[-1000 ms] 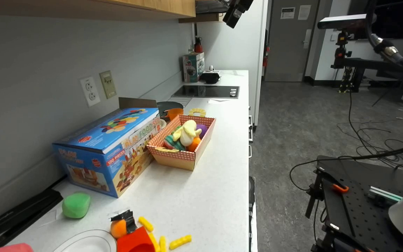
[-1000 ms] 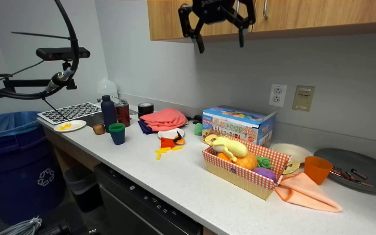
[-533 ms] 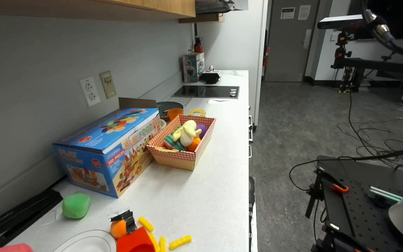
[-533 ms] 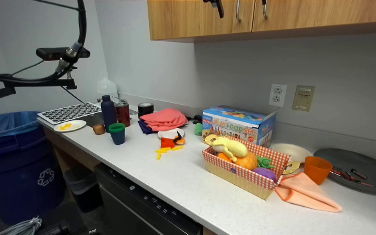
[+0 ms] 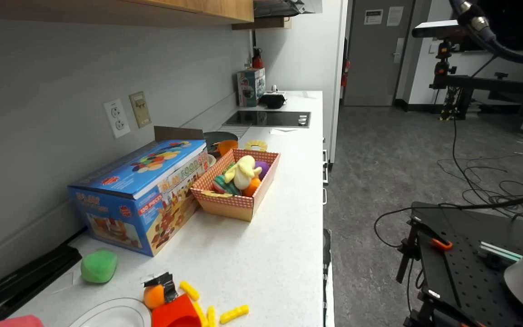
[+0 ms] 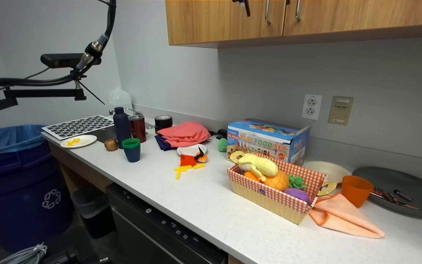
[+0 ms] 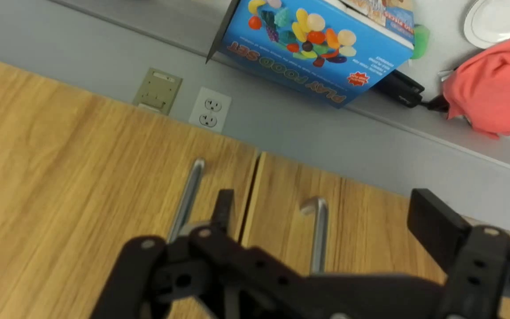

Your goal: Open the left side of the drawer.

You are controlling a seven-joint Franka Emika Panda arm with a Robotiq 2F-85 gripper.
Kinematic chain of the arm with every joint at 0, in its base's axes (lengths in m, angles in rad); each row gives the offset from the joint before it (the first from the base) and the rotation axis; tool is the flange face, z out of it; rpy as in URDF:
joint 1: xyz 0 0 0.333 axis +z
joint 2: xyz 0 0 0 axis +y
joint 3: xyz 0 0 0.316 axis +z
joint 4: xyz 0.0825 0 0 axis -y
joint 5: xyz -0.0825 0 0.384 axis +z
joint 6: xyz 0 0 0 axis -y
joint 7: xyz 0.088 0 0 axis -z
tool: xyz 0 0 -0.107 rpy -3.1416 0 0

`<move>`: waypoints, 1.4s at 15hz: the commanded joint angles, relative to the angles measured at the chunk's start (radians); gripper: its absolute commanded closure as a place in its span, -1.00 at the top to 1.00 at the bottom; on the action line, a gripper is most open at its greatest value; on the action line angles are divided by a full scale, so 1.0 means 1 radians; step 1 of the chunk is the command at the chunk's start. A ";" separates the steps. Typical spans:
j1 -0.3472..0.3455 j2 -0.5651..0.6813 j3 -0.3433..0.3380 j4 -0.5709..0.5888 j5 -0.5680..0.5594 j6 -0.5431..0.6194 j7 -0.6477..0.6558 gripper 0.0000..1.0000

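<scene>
A closed wooden wall cabinet with two doors, not a drawer, hangs above the counter. Its left door (image 6: 211, 22) has a metal bar handle (image 6: 267, 11). The wrist view looks from above and mirrors the sides, so that left door (image 7: 370, 230) and its handle (image 7: 320, 239) lie right of the seam. The right door (image 7: 82, 177) has its own handle (image 7: 188, 199). My gripper (image 7: 326, 208) is open and empty; its fingers appear on either side of the left door's handle, without visible contact. In an exterior view only the fingertips of the gripper (image 6: 267, 8) show at the top edge.
Below the cabinet, the counter (image 6: 196, 198) holds a play food box (image 6: 266, 143), a checked basket (image 6: 269, 205) of toy food, an orange cup (image 6: 356, 190), a dark pan (image 6: 408, 190), a bottle (image 6: 122, 126) and a pink cloth (image 6: 185, 134). The arm's cable (image 6: 93, 51) hangs at left.
My gripper has risen from below the cabinet's edge to the height of the handles. It has left the picture in an exterior view. The cable has moved with the arm. The doors stay closed.
</scene>
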 commanded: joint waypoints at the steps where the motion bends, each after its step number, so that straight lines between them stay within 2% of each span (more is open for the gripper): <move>1: -0.034 0.015 0.033 0.019 0.007 -0.005 -0.002 1.00; 5: -0.040 0.017 0.037 0.014 0.006 -0.005 -0.001 1.00; 7: -0.036 0.026 0.039 0.026 0.024 -0.001 -0.043 1.00; 14: -0.040 0.074 0.050 0.130 0.037 -0.002 -0.105 1.00; 21: -0.040 0.112 0.062 0.203 0.200 -0.062 -0.191 1.00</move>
